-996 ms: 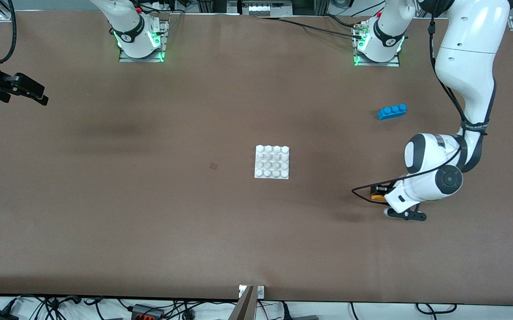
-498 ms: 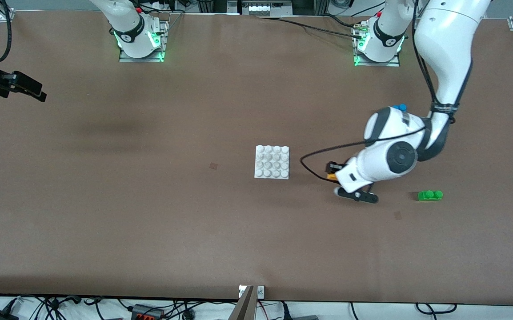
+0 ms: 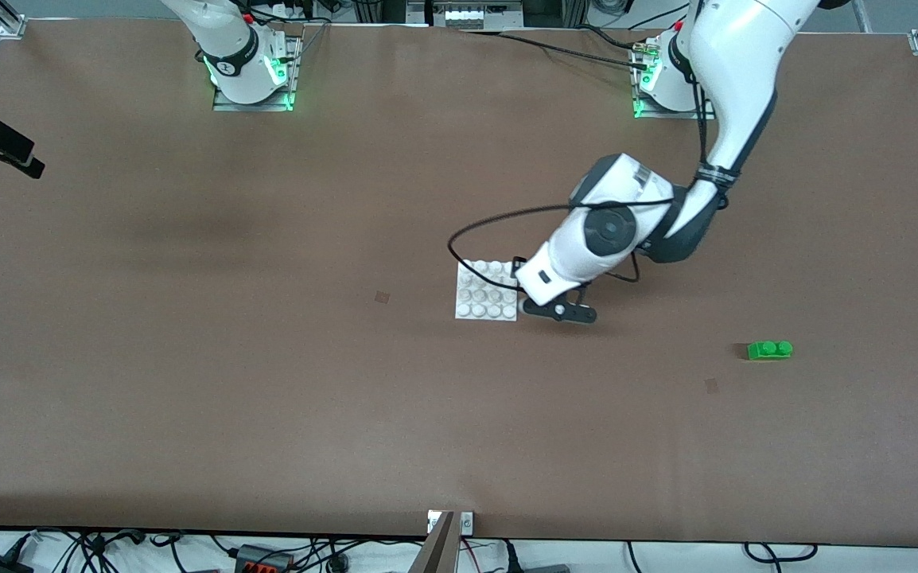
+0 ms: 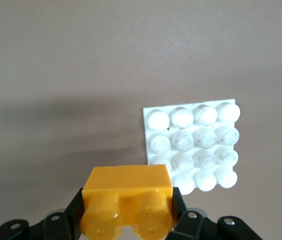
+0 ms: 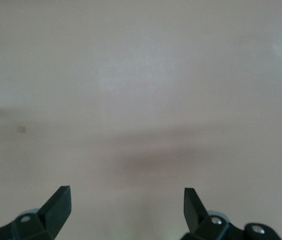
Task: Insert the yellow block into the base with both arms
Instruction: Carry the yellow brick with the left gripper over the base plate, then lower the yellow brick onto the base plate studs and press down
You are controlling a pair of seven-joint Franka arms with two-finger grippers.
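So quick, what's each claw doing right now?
Left gripper: shut on the yellow block, by the base.
Right gripper: open, holding nothing, waiting over the table.

The yellow block (image 4: 127, 200) — two studs, gripped above the table — sits beside the white, sixteen-stud base (image 3: 476, 302), lying flat mid-table.

My left end effector (image 4: 127, 220) is black, and the block (image 4: 127, 202) in it is orange-yellow, bright and shiny, with two round bumps of the same colour; the base (image 4: 190, 147) is white, with four rows of four round white bumps, some with faint grey smudges; the tabletop (image 3: 268, 382) is plain brown, with a few small darker brown spots; a little green brick (image 3: 769, 350) is bright green all over; my right end effector (image 5: 127, 205) is black too; my arms are white with black bands and black cables; green lights glow at my bases.
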